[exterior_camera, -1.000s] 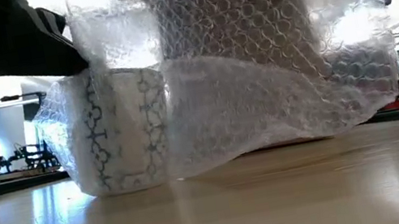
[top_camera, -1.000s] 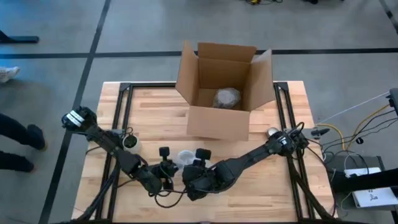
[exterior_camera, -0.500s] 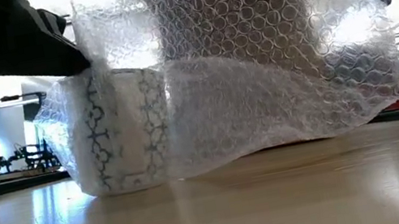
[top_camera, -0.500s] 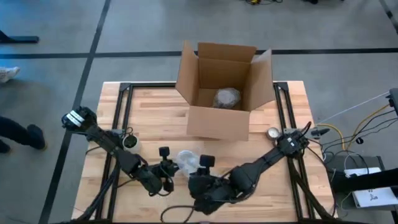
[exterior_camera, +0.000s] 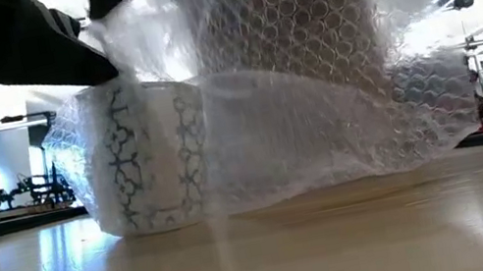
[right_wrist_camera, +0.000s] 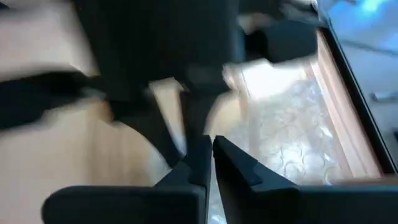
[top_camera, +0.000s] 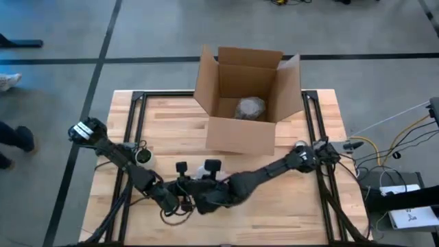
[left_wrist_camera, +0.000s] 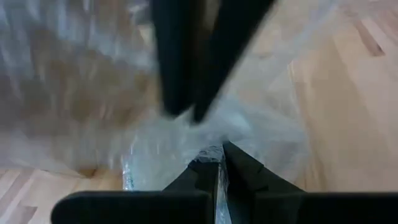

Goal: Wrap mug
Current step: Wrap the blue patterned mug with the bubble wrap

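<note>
both arms reach low to the table's front middle. left gripper (top_camera: 184,195) is pinched closed; right gripper (top_camera: 206,186) just beside it, its fingers (right_wrist_camera: 231,163) pressed together.

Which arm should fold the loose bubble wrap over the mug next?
Probably the right. The left gripper is pinching the bubble wrap beside the mug, anchoring it, while the right gripper reaches across above the free flap.
</note>
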You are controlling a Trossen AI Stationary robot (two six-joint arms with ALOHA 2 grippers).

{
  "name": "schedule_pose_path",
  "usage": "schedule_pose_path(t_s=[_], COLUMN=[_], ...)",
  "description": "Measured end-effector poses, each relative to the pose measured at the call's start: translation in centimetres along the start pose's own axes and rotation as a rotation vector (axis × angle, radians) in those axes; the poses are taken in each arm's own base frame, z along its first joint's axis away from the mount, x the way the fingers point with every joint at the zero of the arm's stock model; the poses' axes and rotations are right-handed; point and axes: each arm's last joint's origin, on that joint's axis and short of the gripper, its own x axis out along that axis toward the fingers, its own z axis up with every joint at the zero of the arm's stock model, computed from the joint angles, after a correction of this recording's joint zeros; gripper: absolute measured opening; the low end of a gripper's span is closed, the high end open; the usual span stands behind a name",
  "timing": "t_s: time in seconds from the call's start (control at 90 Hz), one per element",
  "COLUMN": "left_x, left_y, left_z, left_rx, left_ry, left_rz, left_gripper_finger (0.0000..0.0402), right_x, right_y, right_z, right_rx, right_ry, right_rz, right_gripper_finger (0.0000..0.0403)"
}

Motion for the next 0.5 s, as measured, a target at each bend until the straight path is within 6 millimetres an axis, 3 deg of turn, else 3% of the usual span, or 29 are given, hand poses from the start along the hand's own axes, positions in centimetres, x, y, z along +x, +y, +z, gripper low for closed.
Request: schedule_pose_path(t_s=[0.122,0.5], left_x=[0.0,-0.1], left_y=[0.0,0.2], left_z=[0.0,0.2], left_rx=[0.001,0.022], left_ry=[0.000,-0.017], left_rz=[0.002,0.042], left_gripper_finger=[0.0000,0.0000], right_x=[0.9,3.3], right_y=[-0.9,-1.1], right_z=[-1.0,-2.2], right_rx=[0.012,-0.037], right_ry=[0.108,0.230], right_rz=[-0.019,0.206], right_gripper_finger=[0.0004,0.0002])
